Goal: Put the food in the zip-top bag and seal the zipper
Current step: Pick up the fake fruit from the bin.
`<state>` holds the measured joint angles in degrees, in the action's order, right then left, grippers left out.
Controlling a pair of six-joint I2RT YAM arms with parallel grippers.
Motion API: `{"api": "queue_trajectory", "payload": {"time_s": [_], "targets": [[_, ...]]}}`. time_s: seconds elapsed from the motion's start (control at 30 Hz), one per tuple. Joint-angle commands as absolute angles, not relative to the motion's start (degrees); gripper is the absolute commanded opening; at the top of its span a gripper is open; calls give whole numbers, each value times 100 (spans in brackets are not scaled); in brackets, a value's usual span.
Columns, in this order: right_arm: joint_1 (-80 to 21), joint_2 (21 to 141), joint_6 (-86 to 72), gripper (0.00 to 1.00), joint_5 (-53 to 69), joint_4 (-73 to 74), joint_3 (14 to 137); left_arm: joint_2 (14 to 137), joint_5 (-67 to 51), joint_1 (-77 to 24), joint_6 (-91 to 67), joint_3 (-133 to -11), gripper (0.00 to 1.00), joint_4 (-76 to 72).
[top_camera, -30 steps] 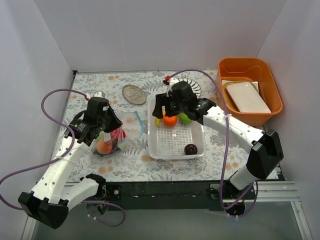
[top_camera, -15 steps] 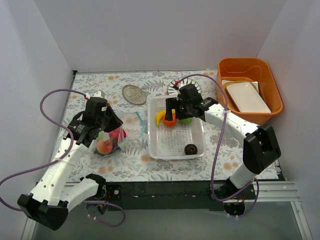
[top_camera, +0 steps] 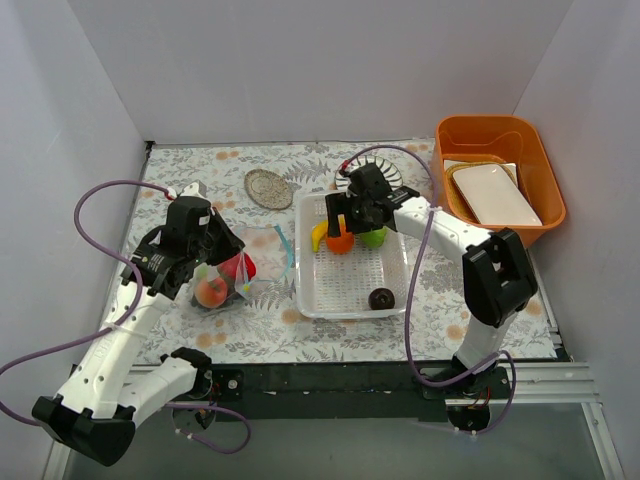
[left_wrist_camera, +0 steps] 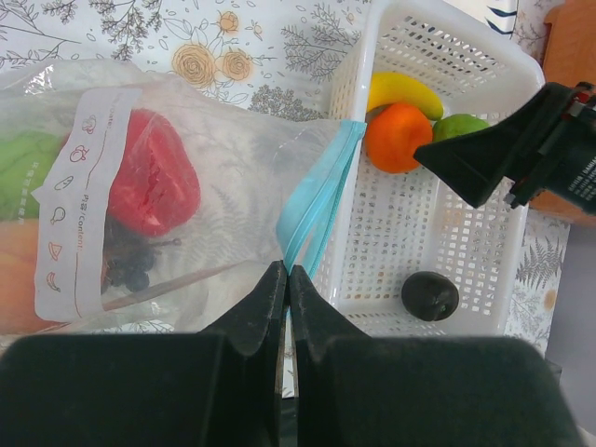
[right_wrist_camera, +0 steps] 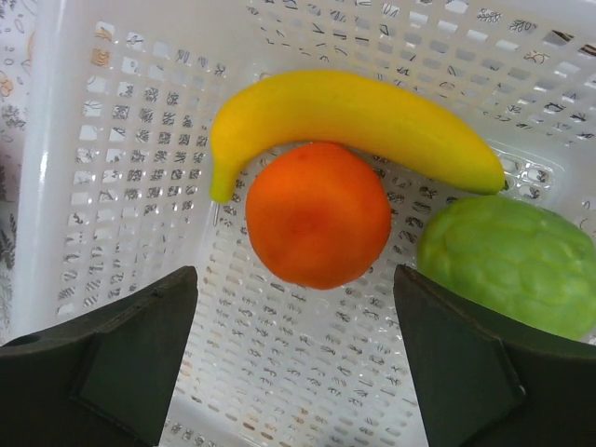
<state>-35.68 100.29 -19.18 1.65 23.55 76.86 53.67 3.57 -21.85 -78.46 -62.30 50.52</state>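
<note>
In the white basket, the orange (right_wrist_camera: 317,214) lies squarely between the parted jaws of the right gripper (top_camera: 342,225); the left gripper (left_wrist_camera: 285,279) pinches the zip-top bag (left_wrist_camera: 214,214).

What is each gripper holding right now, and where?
Left gripper pinches the zip-top bag at its mouth edge, beside the zipper. Right gripper is open over the orange, holding nothing.

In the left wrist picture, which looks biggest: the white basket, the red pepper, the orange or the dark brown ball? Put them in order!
1. white basket
2. red pepper
3. orange
4. dark brown ball
The pepper may be nearer the camera, so its lead over the orange is unsure.
</note>
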Motion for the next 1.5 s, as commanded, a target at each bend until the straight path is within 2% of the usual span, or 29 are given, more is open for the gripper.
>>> {"api": "queue_trajectory", "payload": {"time_s": [0.0, 0.47, 0.5, 0.6, 0.67, 0.8, 0.93, 1.17, 1.47], "targets": [[-3551, 10361, -1758, 91, 149, 2303, 8085, 5229, 264, -2171, -7822, -6381, 0, 4931], [-3559, 11127, -1503, 86, 26, 2355, 8542, 5335, 229, -2171, -7822, -6434, 0, 4975], [-3551, 11170, -1503, 83, 35, 2364, 8543, 5335, 229, -2171, -7814, -6425, 0, 4966], [-3551, 11223, -1503, 80, 62, 2452, 8569, 5361, 255, -2171, -7796, -6434, 0, 4992], [-3551, 11215, -1520, 73, 79, 2505, 8552, 5344, 255, -2171, -7796, -6425, 0, 4983], [-3551, 10952, -1564, 59, 228, 2347, 8201, 5352, 229, -2171, -7796, -6381, 0, 4948], [-3551, 10688, -1635, 51, 351, 2303, 7955, 5388, 167, -2171, -7796, -6407, 0, 4922], [-3551, 10126, -1802, 46, 545, 2197, 7506, 5414, 97, -2171, -7805, -6398, 0, 4887], [-3603, 9335, -2135, 45, 1054, 2136, 7119, 5414, 61, -2171, -7831, -6337, 0, 4869]]}}
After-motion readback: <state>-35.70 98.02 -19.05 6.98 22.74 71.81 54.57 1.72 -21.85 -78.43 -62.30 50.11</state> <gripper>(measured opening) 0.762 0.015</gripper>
